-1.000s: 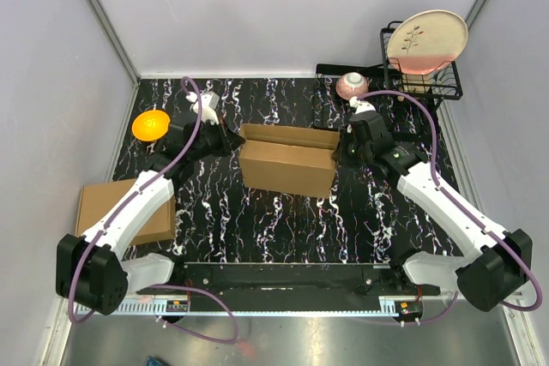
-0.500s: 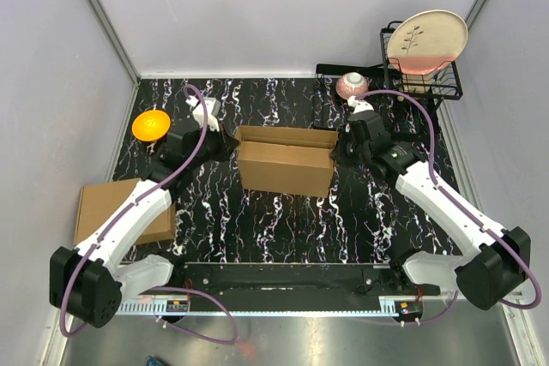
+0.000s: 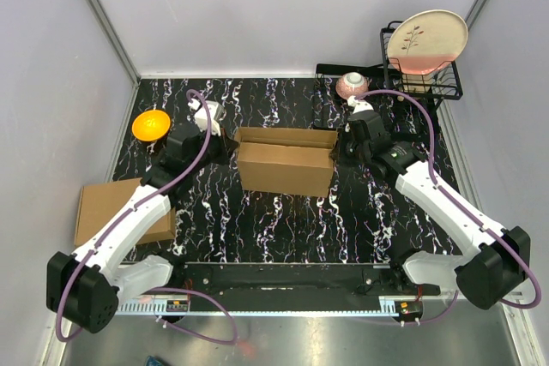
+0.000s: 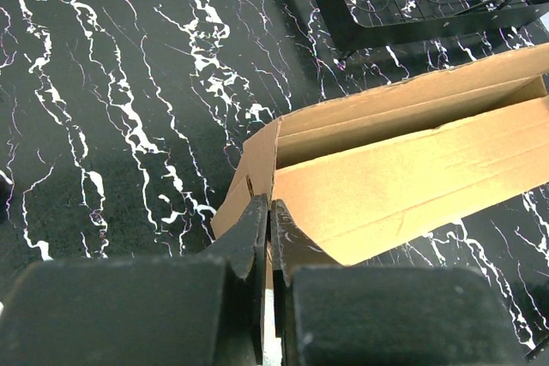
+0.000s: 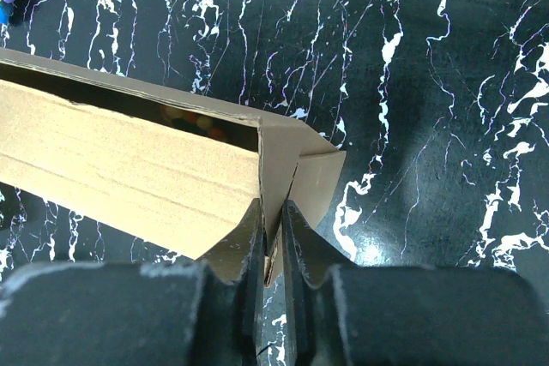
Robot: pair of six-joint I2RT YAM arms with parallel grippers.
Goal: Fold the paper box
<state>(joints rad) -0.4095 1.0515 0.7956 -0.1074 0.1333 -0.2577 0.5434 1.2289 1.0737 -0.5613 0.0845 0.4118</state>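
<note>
the paper box (image 3: pixel 286 160) is sitting near the middle of the black marbled table (image 3: pixel 283 229), long side running left to right. it is presenting as partly formed: the long walls are standing up and the top is lying open. at each short end a small flap is angling outward from the corner.

the left gripper (image 4: pixel 268 205) is resting at the box's left end. its fingers (image 4: pixel 253 233) are lying pressed together, tips sitting against the edge of the left end flap. a thin strip of brown is showing in the slit between them, but whether any cardboard is being pinched cannot be told from these views.

the right gripper (image 5: pixel 273 207) is sitting at the box's right end. its fingers (image 5: pixel 298 233) are standing a narrow gap apart, and the crease of the right end flap is running down into that gap, so this gripper is clamping the flap of the box. the flap is folding outward just beyond the fingertips.

both arms are reaching in from the near edge, one at each end of the box.

other items noted: an orange bowl (image 3: pixel 151 123) is sitting at the far left of the table, apart from the box. a second flat brown carton (image 3: pixel 120 212) is lying at the left edge, partly under the left arm. a black wire rack (image 3: pixel 437 83) is standing at the far right corner, holding a pale plate (image 3: pixel 426 40) upright. a pink bowl (image 3: pixel 352 85) is sitting just left of the rack, behind the right gripper.
</note>
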